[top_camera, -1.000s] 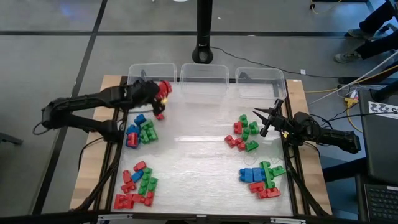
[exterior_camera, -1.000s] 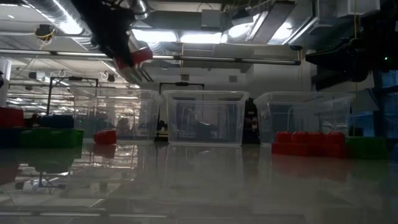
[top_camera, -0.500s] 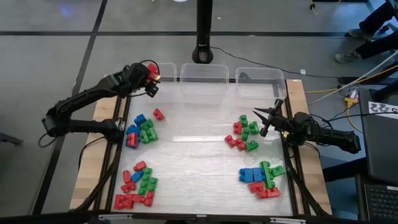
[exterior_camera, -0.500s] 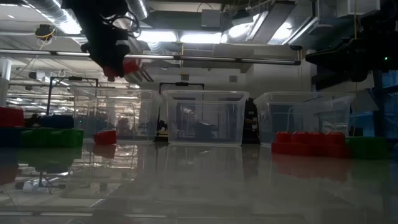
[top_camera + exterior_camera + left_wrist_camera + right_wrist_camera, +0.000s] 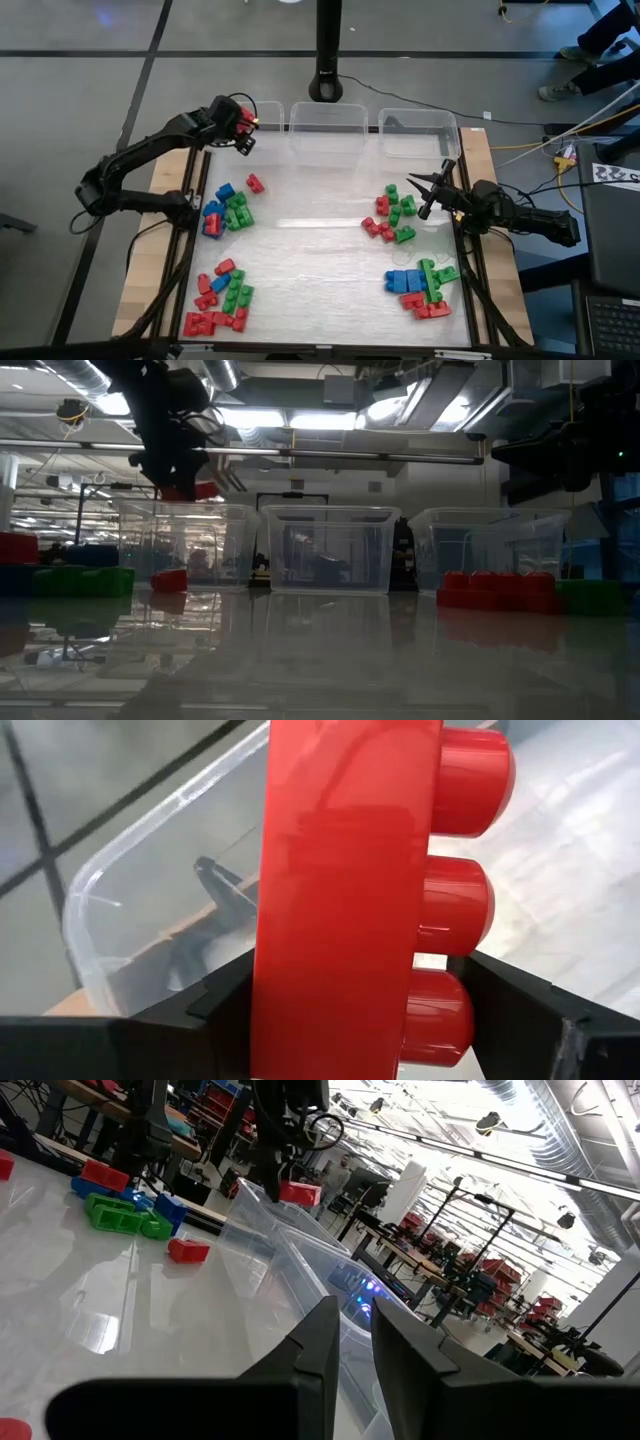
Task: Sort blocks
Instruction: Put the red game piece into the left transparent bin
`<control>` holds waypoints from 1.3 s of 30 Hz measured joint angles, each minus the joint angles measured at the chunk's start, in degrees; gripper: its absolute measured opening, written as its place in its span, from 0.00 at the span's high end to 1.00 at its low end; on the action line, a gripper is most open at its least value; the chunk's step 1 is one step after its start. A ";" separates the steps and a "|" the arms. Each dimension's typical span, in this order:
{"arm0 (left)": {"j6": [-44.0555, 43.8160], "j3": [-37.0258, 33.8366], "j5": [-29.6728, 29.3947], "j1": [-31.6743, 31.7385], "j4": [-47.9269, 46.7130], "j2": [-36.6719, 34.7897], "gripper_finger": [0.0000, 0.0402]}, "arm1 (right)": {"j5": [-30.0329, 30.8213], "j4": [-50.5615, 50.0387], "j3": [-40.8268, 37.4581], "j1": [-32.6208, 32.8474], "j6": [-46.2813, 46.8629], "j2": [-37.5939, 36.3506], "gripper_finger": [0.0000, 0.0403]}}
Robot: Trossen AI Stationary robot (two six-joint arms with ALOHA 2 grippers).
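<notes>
Counter [image 5: 320, 250], high view: left gripper [image 5: 243, 122] pinches a red block [image 5: 243, 117] over the left bin's [image 5: 265, 106] rim; loose blocks [image 5: 226, 210] below; right gripper [image 5: 428, 188] waits, jaws slightly apart. Low view: block [image 5: 196, 490] hangs above the bin wall [image 5: 200, 545]; releasing now risks a bounce outside. Left wrist view: block [image 5: 350, 890] sits squarely between the jaws.

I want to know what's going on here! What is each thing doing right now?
Left gripper: shut on red block, held above the left bin.
Right gripper: slightly open, empty, waiting at the table's right side.
Three bins: upright, open, looking empty.
Other blocks: lying in piles on the table.
</notes>
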 joint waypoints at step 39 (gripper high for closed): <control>-5.18 2.13 -0.31 -3.75 -4.16 -0.68 0.01 | 0.00 0.00 0.01 -0.01 -0.21 0.00 0.84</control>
